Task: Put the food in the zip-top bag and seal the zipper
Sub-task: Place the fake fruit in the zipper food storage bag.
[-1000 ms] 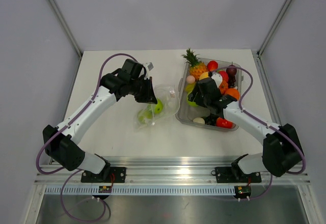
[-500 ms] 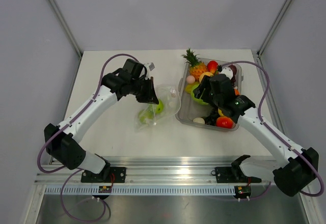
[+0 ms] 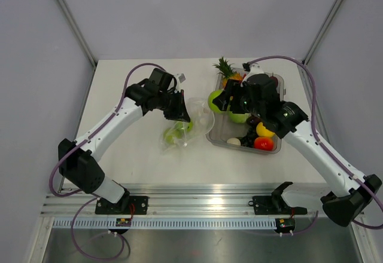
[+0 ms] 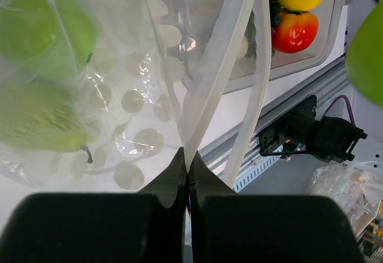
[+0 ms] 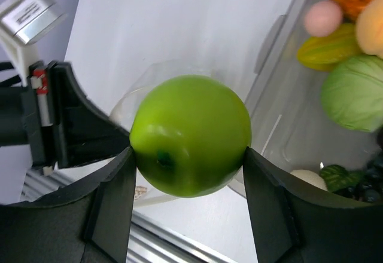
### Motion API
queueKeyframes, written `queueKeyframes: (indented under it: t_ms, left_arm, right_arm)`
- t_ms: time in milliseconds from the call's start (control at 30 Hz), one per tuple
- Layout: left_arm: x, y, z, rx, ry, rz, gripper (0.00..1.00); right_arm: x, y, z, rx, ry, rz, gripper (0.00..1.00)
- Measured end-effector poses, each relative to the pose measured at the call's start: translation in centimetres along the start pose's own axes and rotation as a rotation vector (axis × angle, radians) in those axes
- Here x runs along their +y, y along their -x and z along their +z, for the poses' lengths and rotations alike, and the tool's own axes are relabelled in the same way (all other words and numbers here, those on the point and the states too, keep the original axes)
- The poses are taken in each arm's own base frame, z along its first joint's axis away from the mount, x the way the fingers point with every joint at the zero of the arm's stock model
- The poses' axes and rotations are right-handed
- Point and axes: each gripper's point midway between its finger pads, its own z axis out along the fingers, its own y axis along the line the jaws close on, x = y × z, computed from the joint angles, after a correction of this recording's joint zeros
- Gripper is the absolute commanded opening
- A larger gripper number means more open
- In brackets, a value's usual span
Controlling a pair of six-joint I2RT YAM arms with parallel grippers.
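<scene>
Gripping green apple [image 5: 190,134], right hand [image 5: 190,176] poised over tray [image 3: 242,147] edge; left hand [image 4: 187,170] pinched on zip-top bag [image 4: 137,95]

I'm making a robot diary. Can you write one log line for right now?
left fingers: shut on bag edge | right fingers: holding apple by bag mouth | bag: green food inside
</scene>
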Motion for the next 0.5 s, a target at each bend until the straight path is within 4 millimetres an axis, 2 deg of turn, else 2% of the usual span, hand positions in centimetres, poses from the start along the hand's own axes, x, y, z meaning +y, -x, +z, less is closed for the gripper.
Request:
queueKeyframes:
  t_ms: [133, 200, 233, 267, 300, 367, 500]
  left_arm:
    - [-0.4, 0.4, -0.3, -0.011, -0.007, 0.003, 0.0]
    - [-0.5, 0.5, -0.3, -0.015, -0.009, 0.005, 0.0]
    - [-0.5, 0.5, -0.4, -0.015, -0.009, 0.005, 0.0]
    - [-0.5, 0.5, -0.4, -0.016, -0.009, 0.006, 0.0]
    - [-0.5, 0.6, -0.5, -0.016, -0.009, 0.006, 0.0]
    - [-0.6, 0.6, -0.6, -0.018, -0.01, 0.007, 0.0]
    - [-0.7, 0.7, -0.7, -0.019, -0.01, 0.01, 0.0]
  right_arm:
    - [3.1, -2.0, 1.3, 0.076, 0.061, -0.057, 0.54]
    - [3.8, -3.7, 2.6, 0.128, 0.065, -0.079, 0.55]
    - [3.9, -4.6, 3.2, 0.158, 0.063, -0.087, 0.58]
    - [3.8, -5.4, 3.9, 0.184, 0.054, -0.093, 0.76]
    - [3.7, -6.1, 4.6, 0.205, 0.045, -0.097, 0.87]
    - [3.3, -7.0, 5.5, 0.242, 0.024, -0.105, 0.99]
    - [3.1, -7.1, 6.0, 0.251, 0.005, -0.123, 0.99]
